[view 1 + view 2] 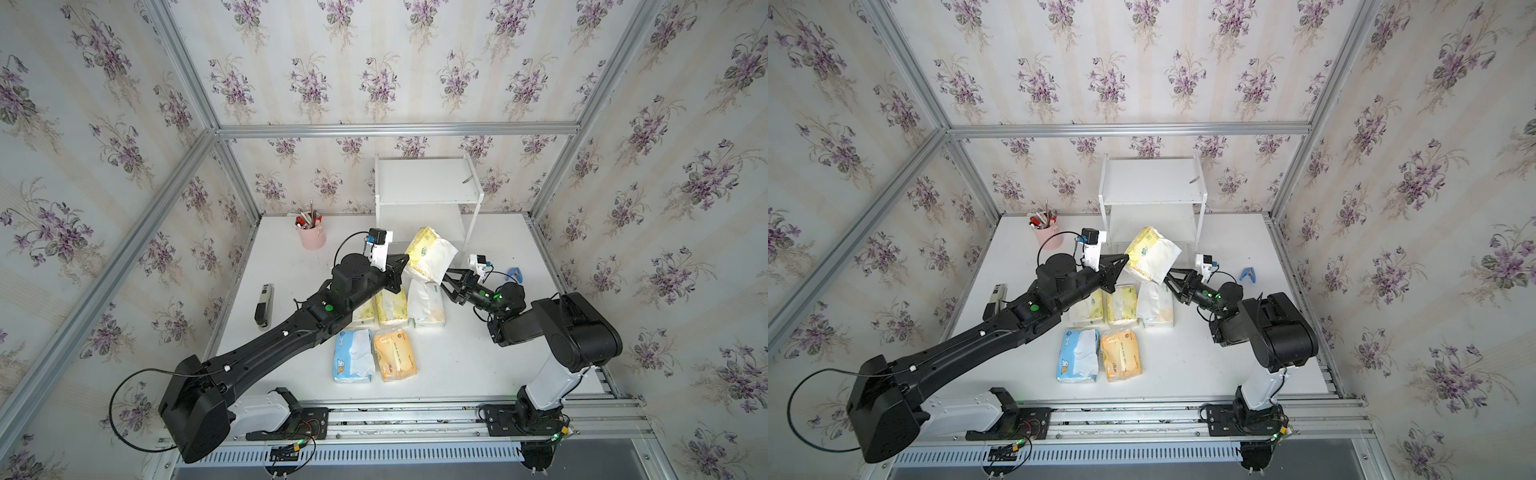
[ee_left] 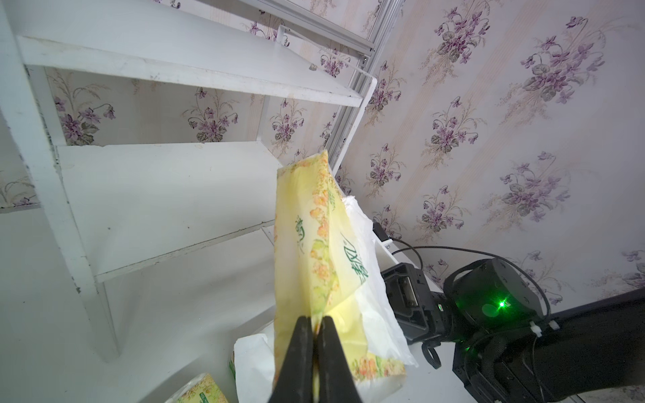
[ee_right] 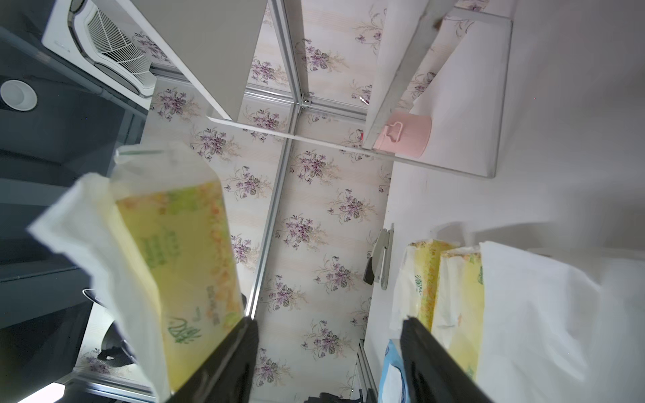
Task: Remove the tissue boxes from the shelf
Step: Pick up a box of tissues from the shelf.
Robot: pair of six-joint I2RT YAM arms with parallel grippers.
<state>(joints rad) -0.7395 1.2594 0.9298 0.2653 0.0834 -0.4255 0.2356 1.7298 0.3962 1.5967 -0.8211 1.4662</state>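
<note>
Pinching a fold of plastic wrapper between clenched jaws, the left gripper (image 1: 406, 258) holds a yellow-and-white tissue pack (image 1: 430, 253) tilted in the air, just in front of the shelf (image 1: 428, 180) and clear of its boards; the left wrist view shows the two fingers (image 2: 303, 349) pressed together on the wrapper's edge with the pack (image 2: 314, 244) hanging beyond them. The right gripper (image 1: 445, 279) sits at the pack's near right corner with its jaws apart and nothing between them; in the right wrist view the pack (image 3: 181, 251) lies along the outer side of one finger (image 3: 241, 349), and whether it touches cannot be told. The shelf stands at the far edge of the desk (image 1: 478, 365), against the back wall. Below the raised pack, a row of three lies on the desk: two yellow-and-white packs (image 1: 390, 305), the left one partly hidden under the left arm, and to their right a white pack with a green mark (image 1: 426, 303). Nearer, side by side, lie a light blue pack (image 1: 353, 355) and an orange pack (image 1: 395, 353). A pink pen cup (image 1: 311, 237) stands at the far left, a stapler (image 1: 264, 305) lies near the left edge, and a blue clip (image 1: 515, 273) rests at the right.
</note>
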